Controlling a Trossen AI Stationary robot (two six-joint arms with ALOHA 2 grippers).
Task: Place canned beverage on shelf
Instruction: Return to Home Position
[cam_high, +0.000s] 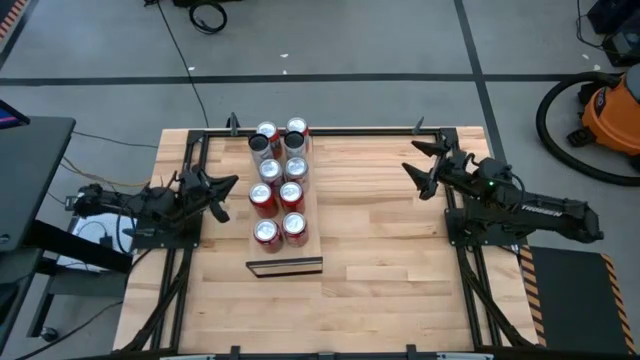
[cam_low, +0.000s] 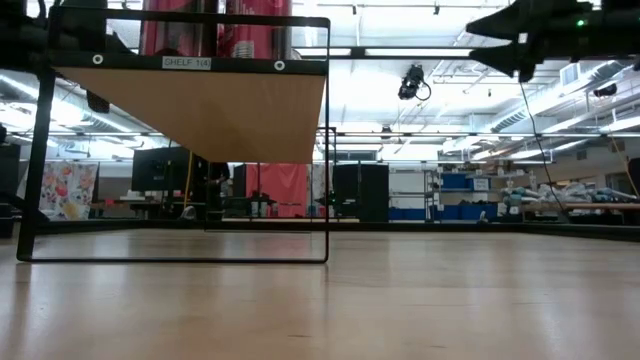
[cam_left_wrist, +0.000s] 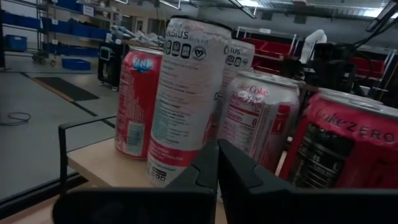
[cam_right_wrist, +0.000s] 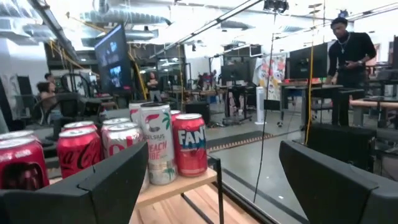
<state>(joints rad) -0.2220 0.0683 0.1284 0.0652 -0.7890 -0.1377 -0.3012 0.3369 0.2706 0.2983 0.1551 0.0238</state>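
The left gripper (cam_high: 228, 194) has its fingers pressed together with nothing between them, tips pointing at the shelf (cam_high: 312, 208), which lies just ahead of them. The cans (cam_high: 265, 197) stand on the shelf in two rows, the nearest close beyond those fingertips. The right gripper (cam_high: 421, 168) has its fingers spread wide and empty, facing the shelf from the opposite side, well apart from it

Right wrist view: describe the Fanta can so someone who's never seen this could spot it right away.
Find the pale wood shelf loaded with cans. At its end corner, the Fanta can stands last in the row, beside the tall white Celsius can. It is red like the Coke cans, but shorter than its neighbour and lettered FAN in white.
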